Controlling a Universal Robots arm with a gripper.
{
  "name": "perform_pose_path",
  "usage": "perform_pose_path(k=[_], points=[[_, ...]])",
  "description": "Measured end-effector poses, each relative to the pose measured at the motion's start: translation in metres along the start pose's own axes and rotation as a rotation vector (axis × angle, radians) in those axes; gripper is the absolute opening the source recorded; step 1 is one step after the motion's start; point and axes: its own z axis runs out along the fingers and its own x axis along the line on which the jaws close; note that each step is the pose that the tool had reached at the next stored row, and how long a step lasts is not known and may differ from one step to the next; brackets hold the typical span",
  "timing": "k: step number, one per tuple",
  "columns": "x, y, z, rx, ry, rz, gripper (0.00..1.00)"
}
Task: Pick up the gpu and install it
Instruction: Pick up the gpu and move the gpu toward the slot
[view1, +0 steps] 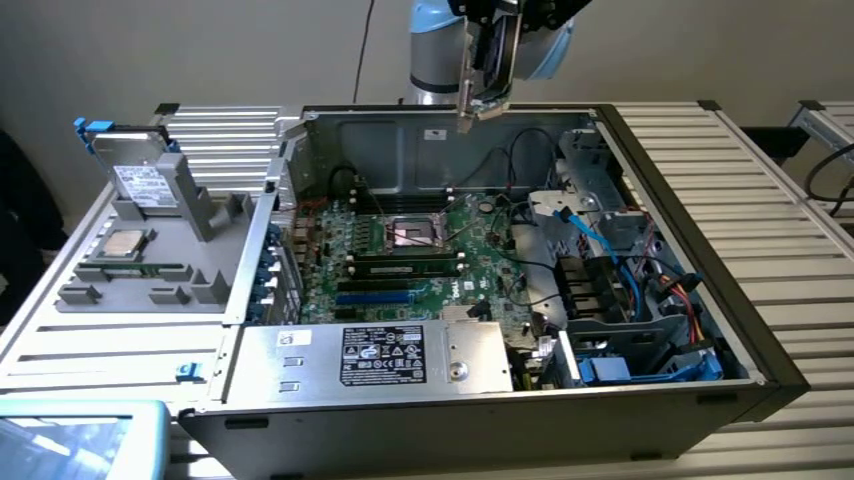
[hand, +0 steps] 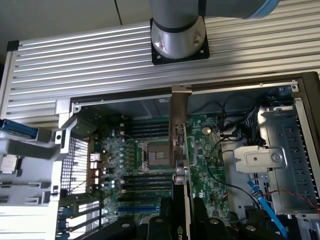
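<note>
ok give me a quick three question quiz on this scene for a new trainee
1. Short answer: what is the gripper clamped on?
2. True or false: the gpu is already seated on the motherboard.
3. Which of these lies on the grey holder beside the open computer case, at the exterior view's left? A a cpu; B a screwdriver; C a fan.

Key: 1 the gpu, held up over the open case. 2 false. 3 A.
</note>
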Motion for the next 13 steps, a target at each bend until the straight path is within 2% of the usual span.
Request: perform_pose_path(k=[13], points=[[-0.009, -0.0066, 0.0219, -0.0016, 0.0000, 0.000, 0.29]])
